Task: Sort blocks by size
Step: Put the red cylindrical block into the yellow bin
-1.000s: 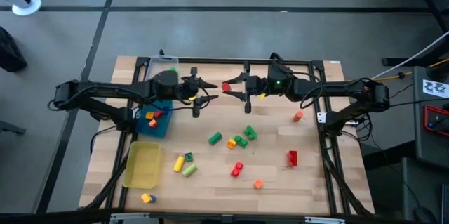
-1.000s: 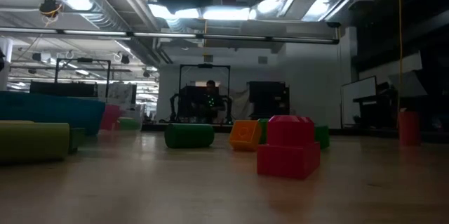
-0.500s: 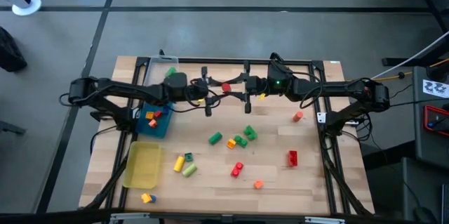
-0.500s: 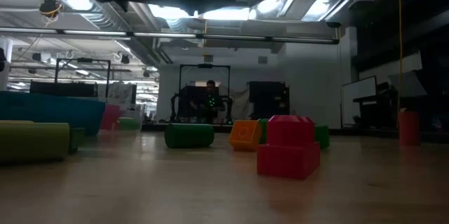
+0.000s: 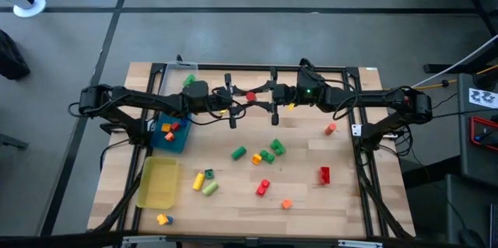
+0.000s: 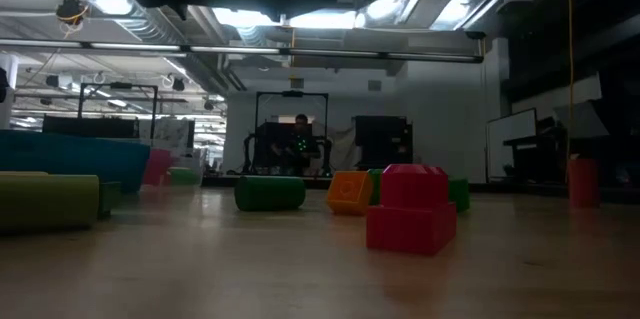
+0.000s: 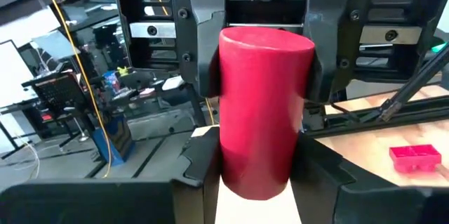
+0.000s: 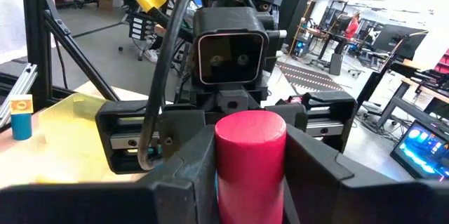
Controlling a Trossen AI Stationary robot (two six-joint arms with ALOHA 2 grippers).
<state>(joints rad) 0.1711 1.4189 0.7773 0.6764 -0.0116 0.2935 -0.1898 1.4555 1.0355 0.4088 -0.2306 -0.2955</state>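
My left gripper (image 5: 241,99) and my right gripper (image 5: 260,96) meet tip to tip above the far middle of the table. Both are shut on one red cylinder (image 5: 250,96), which also shows in the left wrist view (image 7: 263,104) and the right wrist view (image 8: 250,154). The other blocks lie loose on the table: green ones (image 5: 268,153), a red brick (image 5: 324,174), red (image 5: 263,188), orange (image 5: 331,128) and yellow pieces (image 5: 199,179). Some lie in the blue tray (image 5: 180,141). My left gripper pinches the red cylinder's round side (image 7: 231,168) between its two fingers, which come level from the table's left. The cylinder stands upright, clear of the table. My right gripper pinches the same cylinder's round side (image 8: 223,175) between its two fingers, which come level from the table's right, facing the left gripper.
A blue tray, a yellow tray (image 5: 158,182) and a clear tray (image 5: 180,71) holding a green block stand along the table's left side. In the low view a red brick (image 6: 410,209), a green cylinder (image 6: 270,193) and an orange cube (image 6: 350,191) lie on the wood.
My left gripper has gone toward the table's right edge, up to the red cylinder that my right gripper holds still, and has stopped there. The cylinder has not moved.
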